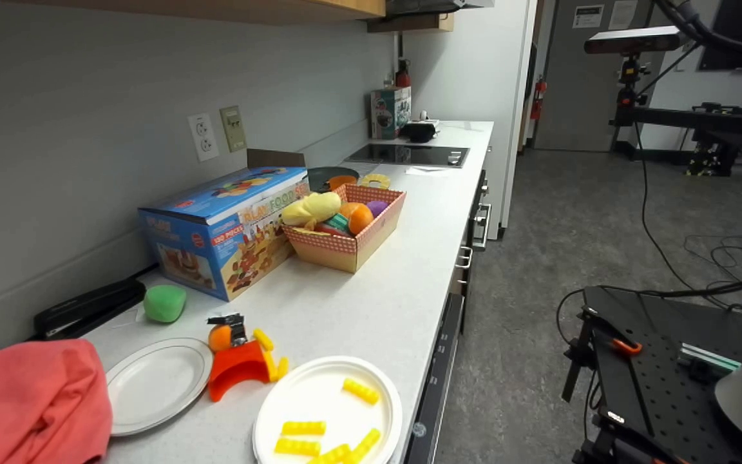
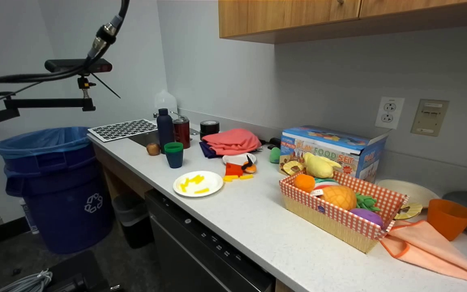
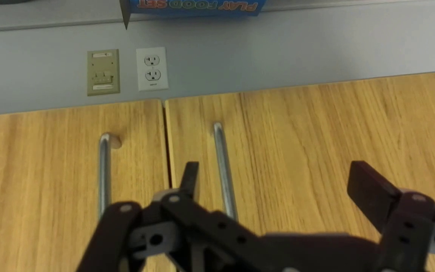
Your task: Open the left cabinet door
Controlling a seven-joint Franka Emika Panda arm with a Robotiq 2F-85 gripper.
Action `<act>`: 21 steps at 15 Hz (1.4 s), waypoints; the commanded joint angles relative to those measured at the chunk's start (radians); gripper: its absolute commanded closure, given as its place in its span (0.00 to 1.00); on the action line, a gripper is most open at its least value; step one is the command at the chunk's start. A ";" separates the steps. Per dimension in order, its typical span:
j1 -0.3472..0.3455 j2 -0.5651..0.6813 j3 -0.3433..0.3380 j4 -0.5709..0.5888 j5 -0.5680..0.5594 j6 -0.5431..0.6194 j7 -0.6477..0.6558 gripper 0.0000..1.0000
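In the wrist view the wide-spread hand (image 3: 274,173) faces closed cabinet doors (image 3: 196,139), a box (image 3: 195,11) marked "PLAY FOOD SET" at twelve o'clock.

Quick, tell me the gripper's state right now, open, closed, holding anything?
Gripper: open, jaws wide apart, holding nothing; in the wrist view a cabinet handle shows between them, not gripped.

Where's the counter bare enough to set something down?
Bare: the counter between front plate and basket, above the dishwasher. Crowded: behind that plate, with red holder, loose fries and another plate; at the basket's opposite end, with cloth and cup.
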 commanded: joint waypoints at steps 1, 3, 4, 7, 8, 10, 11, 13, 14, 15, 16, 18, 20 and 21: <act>-0.028 0.131 0.006 0.175 0.102 -0.040 -0.066 0.00; -0.052 0.181 0.021 0.240 0.143 -0.064 -0.080 0.00; -0.064 0.201 0.030 0.268 0.159 -0.078 -0.081 0.00; -0.098 0.231 0.056 0.315 0.170 -0.133 -0.071 0.00; -0.106 0.228 0.062 0.315 0.167 -0.150 -0.070 0.00; -0.094 0.216 0.043 0.305 0.184 -0.181 -0.075 0.00; -0.097 0.210 0.045 0.301 0.194 -0.194 -0.075 0.00; -0.092 0.192 0.047 0.282 0.206 -0.211 -0.074 0.00; -0.087 0.181 0.049 0.268 0.204 -0.216 -0.073 0.00; -0.084 0.173 0.052 0.261 0.203 -0.224 -0.078 0.00; -0.081 0.167 0.054 0.256 0.198 -0.229 -0.077 0.00; -0.079 0.164 0.055 0.250 0.190 -0.231 -0.077 0.00; -0.079 0.155 0.054 0.234 0.189 -0.239 -0.067 0.00; -0.080 0.142 0.055 0.220 0.196 -0.255 -0.071 0.00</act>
